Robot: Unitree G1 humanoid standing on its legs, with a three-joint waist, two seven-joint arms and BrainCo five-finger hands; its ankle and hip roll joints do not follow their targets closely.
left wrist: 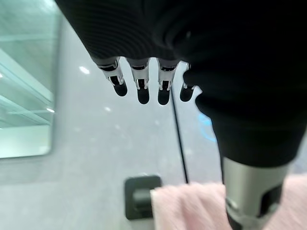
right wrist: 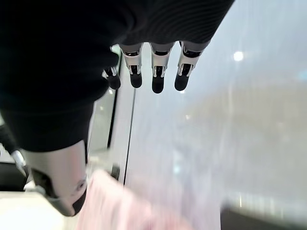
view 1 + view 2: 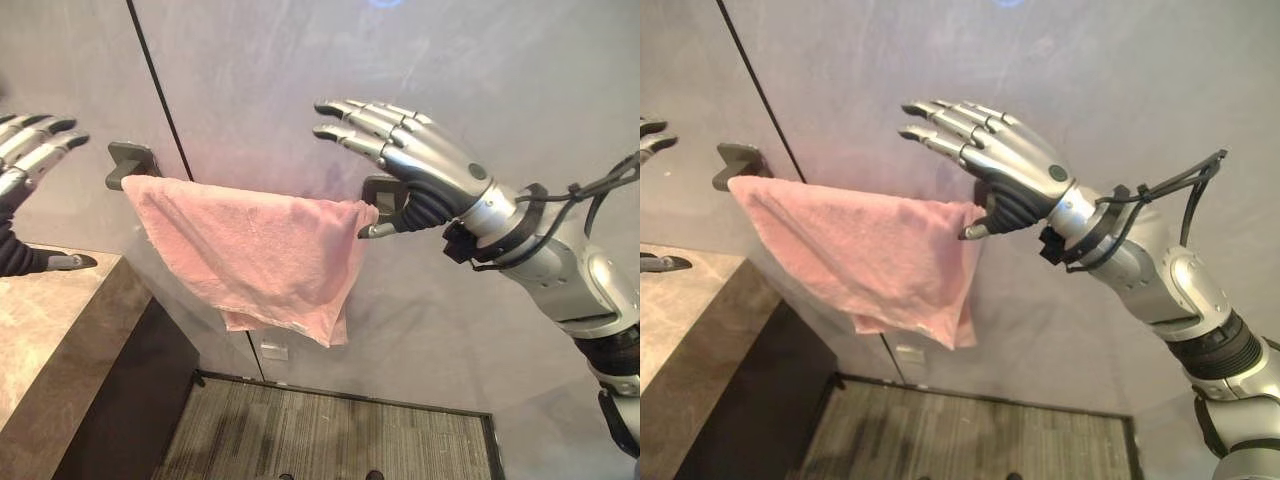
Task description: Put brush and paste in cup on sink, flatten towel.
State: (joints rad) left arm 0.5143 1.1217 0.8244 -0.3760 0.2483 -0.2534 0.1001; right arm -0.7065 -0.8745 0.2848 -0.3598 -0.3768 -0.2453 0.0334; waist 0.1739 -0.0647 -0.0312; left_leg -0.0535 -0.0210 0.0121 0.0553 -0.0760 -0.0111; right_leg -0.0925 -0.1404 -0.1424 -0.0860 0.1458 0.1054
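A pale grey wall takes up most of the scene, with a thin dark seam running down it. Low on the robot's left stands a marble-topped counter with a dark front, and below it lies striped grey flooring.

Over a dark wall-mounted towel bar, seen by its left bracket and right bracket, hangs the pink towel. It spans the bar from one bracket to the other; its upper edge lies fairly straight, while the lower part hangs unevenly, deeper toward the right, with a fold showing along the bottom edge.

The right hand is raised at the towel's right end, in front of the right bracket. Its fingers reach out straight over the bar, holding nothing, and its thumb tip sits at the towel's upper right corner; whether it touches the cloth cannot be told.

The left hand is up at the left edge, beside the left bracket and apart from the towel, fingers straight and relaxed, empty. In the left wrist view the towel's left end and the bracket show past its fingertips.
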